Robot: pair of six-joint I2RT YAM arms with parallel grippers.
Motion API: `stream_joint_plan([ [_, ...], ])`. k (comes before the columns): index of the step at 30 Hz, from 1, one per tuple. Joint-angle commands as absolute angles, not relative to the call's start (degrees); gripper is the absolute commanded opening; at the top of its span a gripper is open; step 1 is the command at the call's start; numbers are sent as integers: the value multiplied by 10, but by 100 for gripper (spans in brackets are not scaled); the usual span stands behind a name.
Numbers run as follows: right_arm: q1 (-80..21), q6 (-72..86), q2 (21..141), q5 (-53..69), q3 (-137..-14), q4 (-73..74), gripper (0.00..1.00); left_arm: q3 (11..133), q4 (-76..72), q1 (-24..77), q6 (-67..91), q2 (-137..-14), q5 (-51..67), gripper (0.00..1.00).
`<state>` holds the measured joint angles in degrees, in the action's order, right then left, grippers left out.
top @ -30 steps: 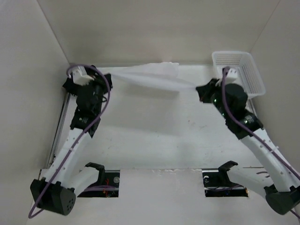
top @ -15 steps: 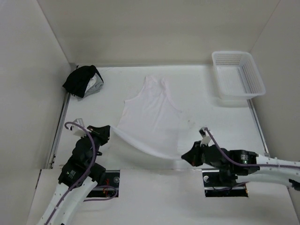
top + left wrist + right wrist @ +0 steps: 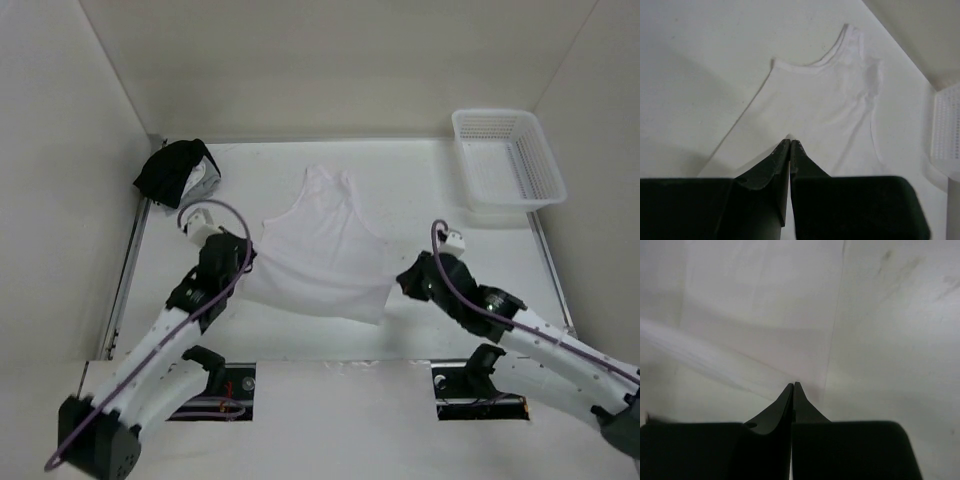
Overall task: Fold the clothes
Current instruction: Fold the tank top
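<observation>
- While each claw pinches a near hem corner, the clothes (image 3: 322, 248), one white sleeveless top, lie in the middle of the bench (image 3: 440, 200), straps pointing far.
- Near-left corner: the left claw (image 3: 243, 262) is clenched on it; near-right corner: the right claw (image 3: 404, 283) likewise.
- Gripping both corners likely keeps the hem taut for folding.
- A white basket (image 3: 505, 160) sits far right, a dark bundle (image 3: 175, 172) far left.

Plain white garment (image 3: 320, 250) on a white table (image 3: 420, 190) — white lattice-patterned basket (image 3: 508, 155), black-and-grey bundle (image 3: 178, 172).
</observation>
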<state>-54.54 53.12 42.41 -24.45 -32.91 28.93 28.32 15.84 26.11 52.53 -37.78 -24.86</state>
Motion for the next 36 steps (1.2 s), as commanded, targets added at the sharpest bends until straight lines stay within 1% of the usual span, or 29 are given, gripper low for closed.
stream_joint_plan([
  [1, -364, 370, 517, -90, -391, 69, 0, 377, -96, 215, 497, -570, -218, 1],
  [2, -312, 362, 559, -56, -412, 34, 0, 414, -120, 200, 497, -636, -207, 1],
  [4, -240, 354, 653, -12, -468, -18, 0, 492, -151, 175, 502, -761, -188, 1],
  [7, -174, 347, 798, 30, -587, -42, 0, 638, -148, 149, 493, -922, -171, 1],
  [8, -140, 344, 916, 53, -706, -35, 0, 757, -118, 133, 483, -1021, -151, 1],
  [9, -139, 344, 918, 54, -708, -35, 0, 770, -114, 132, 483, -1031, -149, 1],
  [11, -121, 349, 1003, 61, -799, -14, 0, 851, -84, 127, 470, -1090, -150, 3],
  [12, -116, 350, 1044, 63, -844, 1, 0, 886, -74, 124, 462, -1116, -152, 5],
  [13, -116, 352, 1081, 69, -885, 16, 5, 916, -63, 121, 453, -1142, -147, 12],
  [15, -117, 354, 1140, 65, -946, 41, 28, 942, -34, 111, 445, -1166, -134, 27],
  [16, -118, 355, 1150, 64, -952, 45, 38, 927, -28, 107, 447, -1158, -138, 34],
  [17, -118, 355, 1149, 61, -940, 41, 43, 905, -32, 104, 453, -1145, -139, 37],
  [18, -118, 355, 1137, 58, -914, 27, 44, 864, -46, 102, 455, -1119, -141, 39],
  [20, -131, 356, 1096, 50, -840, -9, 44, 750, -89, 101, 462, -1046, -147, 38],
  [21, -137, 359, 1076, 44, -808, -20, 43, 677, -117, 103, 476, -1001, -152, 37],
  [23, -159, 365, 1015, 27, -712, -56, 37, 538, -171, 114, 500, -920, -163, 36],
  [25, -188, 367, 953, 13, -617, -97, 22, 437, -199, 123, 518, -867, -156, 35],
  [27, -215, 378, 898, -3, -532, -129, 8, 381, -203, 122, 521, -839, -117, 34],
  [28, -224, 387, 874, -6, -497, -141, 4, 361, -204, 118, 525, -832, -91, 34],
  [30, -245, 394, 837, -7, -441, -160, 2, 333, -210, 117, 545, -827, -46, 35],
  [33, -266, 401, 795, -17, -386, -172, 3, 313, -230, 116, 555, -842, -28, 35],
  [34, -269, 403, 783, -20, -371, -174, 3, 309, -245, 112, 561, -852, -23, 35],
  [36, -271, 405, 765, -27, -346, -176, 9, 308, -266, 107, 570, -871, -13, 36],
])
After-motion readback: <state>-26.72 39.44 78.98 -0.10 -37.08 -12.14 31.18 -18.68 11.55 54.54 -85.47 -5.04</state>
